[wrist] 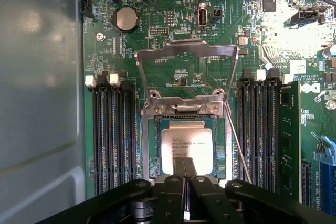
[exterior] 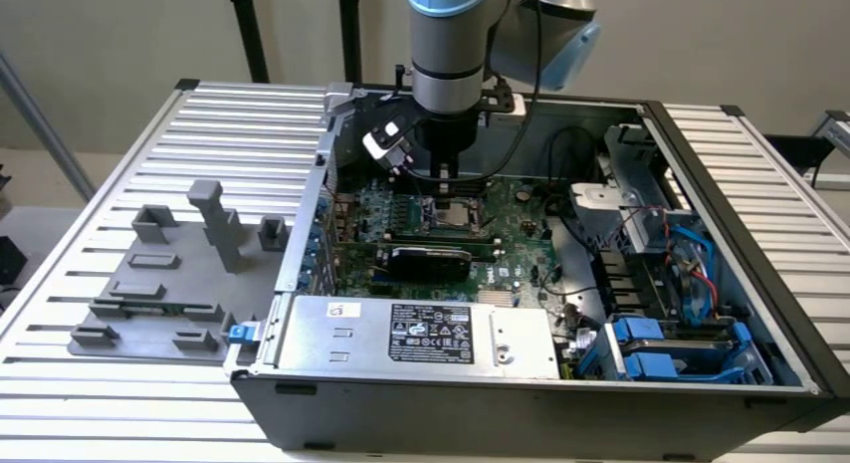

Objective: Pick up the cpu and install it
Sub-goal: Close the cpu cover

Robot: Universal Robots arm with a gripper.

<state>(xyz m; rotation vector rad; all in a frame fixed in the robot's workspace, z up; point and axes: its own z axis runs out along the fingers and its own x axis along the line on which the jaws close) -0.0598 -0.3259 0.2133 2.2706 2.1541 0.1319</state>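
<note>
We see the pincer (wrist: 184, 165) with its two fingers pressed together and holding nothing, its tips over one edge of the cpu (wrist: 186, 140); we cannot tell whether they touch it. The cpu lies flat in the socket (wrist: 151, 150) on the green motherboard (wrist: 157, 9), with the metal load plate (wrist: 186, 51) swung open. The arm stands upright over the open computer case (exterior: 531, 403) on the ribbed surface (exterior: 239, 124), and a grey fixture (exterior: 159, 284) sits at the exterior view's left of the case.

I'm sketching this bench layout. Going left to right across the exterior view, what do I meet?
Grey fixture → cpu → blue drive trays.
</note>
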